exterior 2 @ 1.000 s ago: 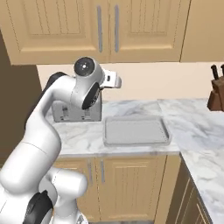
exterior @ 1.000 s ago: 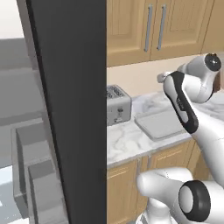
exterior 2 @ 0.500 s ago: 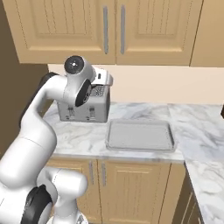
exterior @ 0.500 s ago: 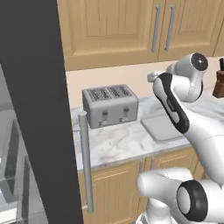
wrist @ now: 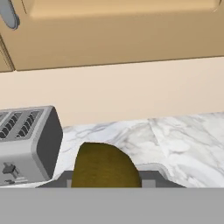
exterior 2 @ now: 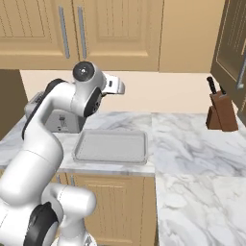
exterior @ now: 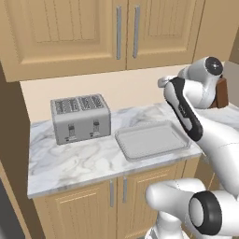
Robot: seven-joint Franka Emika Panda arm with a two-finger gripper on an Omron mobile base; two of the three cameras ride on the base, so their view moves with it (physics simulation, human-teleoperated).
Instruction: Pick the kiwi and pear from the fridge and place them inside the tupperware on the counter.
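My gripper (exterior 2: 116,87) is closed on the kiwi (wrist: 105,165). In the hand view the fruit sits right at the bottom, where my fingertips belong. It shows as a rounded olive-brown dome, and its lower part is hidden behind the grey band of my own hand. I see no green side from here, and my fingertips show on either side of the fruit, but I cannot make out where they press on it.

A darker grey shape with rounded corners pokes out on either side of the kiwi. It is part of me.

In both base views my forearm and wrist block the fingers. All I can make out there is the pale end of the hand held up in the air, above the counter (exterior: 79,161).

The tupperware (exterior: 151,140) lies flat on the marble, below my fingers and a little toward the cabinet fronts. My arm crosses its right corner in the left base view.

The toaster (exterior: 80,119) stands off to the left of my fingers, beside the tupperware but not touching it. In the hand view its left end is cut off.

Ahead of my fingers are the plain wall and the underside of the upper cabinets (exterior 2: 115,29). The knife block (exterior 2: 222,115) stands well off to the right on the counter.
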